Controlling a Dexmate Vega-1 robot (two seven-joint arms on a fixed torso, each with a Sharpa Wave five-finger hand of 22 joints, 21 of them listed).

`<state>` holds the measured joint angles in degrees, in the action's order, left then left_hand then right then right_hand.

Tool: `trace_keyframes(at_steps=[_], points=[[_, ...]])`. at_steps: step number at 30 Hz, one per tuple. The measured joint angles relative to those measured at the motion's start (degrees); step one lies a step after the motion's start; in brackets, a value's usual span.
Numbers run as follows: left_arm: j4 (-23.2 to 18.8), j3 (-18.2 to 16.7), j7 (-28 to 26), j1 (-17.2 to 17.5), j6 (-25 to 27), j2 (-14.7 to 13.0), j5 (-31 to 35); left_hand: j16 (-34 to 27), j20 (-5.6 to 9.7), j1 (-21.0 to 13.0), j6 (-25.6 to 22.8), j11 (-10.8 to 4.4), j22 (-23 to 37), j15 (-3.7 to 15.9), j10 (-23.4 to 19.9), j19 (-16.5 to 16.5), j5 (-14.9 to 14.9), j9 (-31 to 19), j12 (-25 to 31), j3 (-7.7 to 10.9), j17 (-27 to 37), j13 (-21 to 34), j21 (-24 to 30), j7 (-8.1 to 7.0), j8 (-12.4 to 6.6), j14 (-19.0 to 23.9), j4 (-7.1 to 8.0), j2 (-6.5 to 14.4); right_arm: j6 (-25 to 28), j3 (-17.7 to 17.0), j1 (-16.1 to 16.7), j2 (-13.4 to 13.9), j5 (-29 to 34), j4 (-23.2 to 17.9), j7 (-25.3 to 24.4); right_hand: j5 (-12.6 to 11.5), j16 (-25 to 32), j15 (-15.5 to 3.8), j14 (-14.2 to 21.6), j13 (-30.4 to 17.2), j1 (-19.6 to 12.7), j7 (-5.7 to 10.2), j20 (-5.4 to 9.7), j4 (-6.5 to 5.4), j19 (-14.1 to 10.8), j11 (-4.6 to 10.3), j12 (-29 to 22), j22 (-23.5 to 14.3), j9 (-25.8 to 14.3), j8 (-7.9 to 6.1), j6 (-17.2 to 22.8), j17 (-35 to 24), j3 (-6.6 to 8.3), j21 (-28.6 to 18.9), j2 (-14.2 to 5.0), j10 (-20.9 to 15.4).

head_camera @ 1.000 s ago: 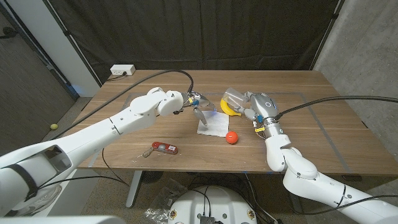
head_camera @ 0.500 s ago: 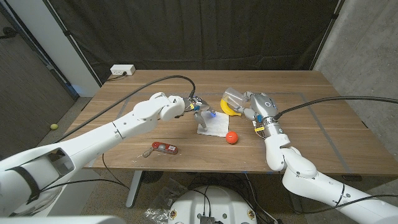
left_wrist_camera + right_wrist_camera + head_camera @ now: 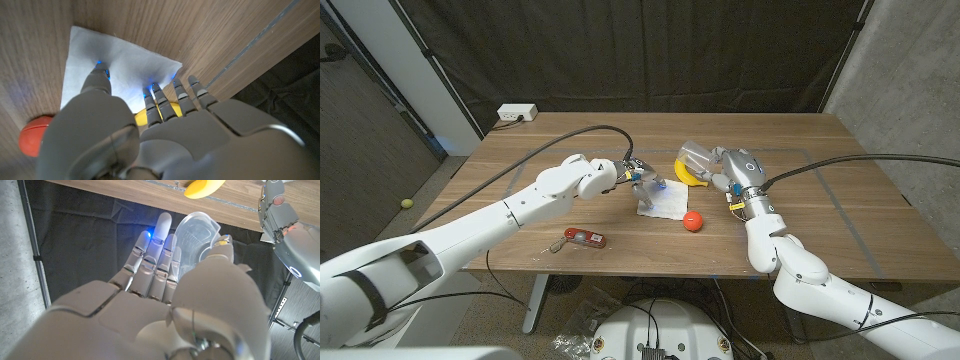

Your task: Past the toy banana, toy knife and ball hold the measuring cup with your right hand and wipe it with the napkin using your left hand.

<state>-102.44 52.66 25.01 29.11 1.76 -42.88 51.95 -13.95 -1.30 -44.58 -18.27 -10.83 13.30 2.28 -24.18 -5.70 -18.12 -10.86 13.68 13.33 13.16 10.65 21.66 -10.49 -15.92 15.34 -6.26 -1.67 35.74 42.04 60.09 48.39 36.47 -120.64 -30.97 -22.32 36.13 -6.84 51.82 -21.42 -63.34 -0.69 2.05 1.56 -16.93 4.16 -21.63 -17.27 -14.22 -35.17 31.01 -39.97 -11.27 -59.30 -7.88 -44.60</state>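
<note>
two hands are busy from where i stand. over the table, the right hand (image 3: pixel 732 172) holds the clear measuring cup (image 3: pixel 696 157) lifted just above the toy banana (image 3: pixel 688 178), while the left hand (image 3: pixel 638 178) reaches down onto the white napkin (image 3: pixel 661 203), with the ball (image 3: pixel 693 222) just beside it and the toy knife (image 3: pixel 585 237) nearer the front edge. along the left wrist, fingertips (image 3: pixel 101 73) press the napkin (image 3: pixel 125 60), spread wide, nothing pinched yet; it looks thin, soft and light, best gathered at a corner. along the right wrist, fingers wrap the cup (image 3: pixel 197 232); it looks stiff, see-through, likely slippery plastic.
</note>
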Motion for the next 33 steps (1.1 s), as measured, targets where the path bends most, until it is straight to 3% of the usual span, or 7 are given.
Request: trace_keyframes(at_steps=[6, 12, 16, 20, 24, 33], points=[[1.3, 0.2, -2.7, 0.4, 0.7, 0.3, 1.0, -0.2, 1.53, -2.9, -10.0, -0.47, -0.3, 0.11, -8.7, -2.5, 0.8, 0.4, 0.8, 0.3, -0.5, -0.1, 1.6, 0.6, -2.44, 4.8, -0.34, 0.5, 0.0, -0.2, 0.0, 0.0, -0.1, 0.0, 0.1, 0.0, 0.0, 0.0, 0.0, -0.3, 0.0, 0.0, 0.0, 0.0, 0.0, 0.0, 0.2, 0.0, 0.0, -0.02, 0.0, 0.0, 0.0, -0.1, -0.03, 0.0], [2.5, 0.4, -6.0, 1.0, 1.2, 0.4, 1.9, -1.3, 2.62, -6.7, -20.9, -0.62, -0.5, 0.35, -18.1, -5.3, 2.4, 0.7, 1.0, 1.35, -0.6, 0.0, 3.6, 1.4, -4.84, 12.2, -1.36, 2.7, 0.0, -0.4, -0.1, 0.0, -0.1, 0.0, 0.3, 0.0, 0.0, 0.0, 0.0, -0.3, 0.1, 0.0, 0.0, -0.01, 0.0, 0.0, 0.2, 0.3, 0.0, -0.03, 0.0, -0.3, 0.0, -0.4, -0.08, 0.0], [3.0, 0.4, -8.9, 1.6, 1.5, 0.4, 2.6, -2.5, 3.3, -12.5, -31.2, -0.25, -0.8, 0.79, -27.6, -8.0, 4.5, 0.5, 2.0, 4.33, 0.1, 0.2, 5.8, 2.16, -7.82, 19.8, -2.31, 5.3, 0.0, -0.5, -0.3, 0.0, -0.1, 0.1, 0.5, 0.0, 0.0, 0.0, 0.0, -0.3, 0.2, 0.0, 0.0, -0.01, 0.0, 0.0, 0.5, 0.3, 0.0, -0.02, 0.0, -0.3, -0.01, -0.6, -0.14, 0.0], [3.3, 0.3, -11.5, 2.4, 1.8, 0.2, 3.2, -3.5, 3.65, -20.0, -40.4, 0.16, -0.6, 1.79, -37.1, -10.0, 7.1, 0.0, 4.7, 7.34, 1.7, 1.5, 8.4, 4.76, -11.13, 27.4, -3.31, 7.1, -0.1, -0.5, -0.5, 0.0, -0.2, 0.4, 0.6, 0.0, 0.0, 0.0, 0.0, -0.3, 0.2, 0.0, 0.0, -0.01, 0.0, 0.0, 0.5, 0.3, 0.0, 0.0, 0.0, -0.3, -0.01, -0.6, -0.14, 0.0], [3.4, 0.1, -15.4, 3.3, 2.3, -0.1, 4.0, -4.7, 3.65, -22.7, -41.9, 0.41, -0.4, 2.87, -40.3, -10.8, 7.6, 0.0, 6.3, 7.73, 3.3, 2.2, 9.9, 5.91, -11.93, 30.9, -3.46, 7.1, -0.3, -0.5, -0.7, -0.1, -0.3, 0.7, 0.8, 0.0, 0.0, 0.0, 0.0, -0.4, 0.2, 0.0, 0.0, -0.01, 0.0, 0.0, 0.5, 0.3, 0.0, 0.01, 0.0, -0.5, -0.01, -0.6, -0.14, 0.0], [3.3, -2.5, -26.6, 6.3, 3.0, -0.7, 3.3, -4.9, 3.65, -24.6, -42.8, 0.8, -0.4, 3.15, -40.7, -11.4, 7.6, 0.0, 7.6, 7.73, 4.0, 3.2, 10.4, 6.71, -11.92, 31.2, -3.45, 7.2, -0.5, -0.4, -1.1, -0.1, -0.2, 1.0, 1.1, 0.0, 0.0, 0.0, 0.0, -0.5, 0.2, 0.0, 0.0, -0.01, 0.0, 0.23, 0.7, 0.5, 0.0, -0.22, 0.0, -0.5, -0.01, -1.0, -0.12, -0.3]])
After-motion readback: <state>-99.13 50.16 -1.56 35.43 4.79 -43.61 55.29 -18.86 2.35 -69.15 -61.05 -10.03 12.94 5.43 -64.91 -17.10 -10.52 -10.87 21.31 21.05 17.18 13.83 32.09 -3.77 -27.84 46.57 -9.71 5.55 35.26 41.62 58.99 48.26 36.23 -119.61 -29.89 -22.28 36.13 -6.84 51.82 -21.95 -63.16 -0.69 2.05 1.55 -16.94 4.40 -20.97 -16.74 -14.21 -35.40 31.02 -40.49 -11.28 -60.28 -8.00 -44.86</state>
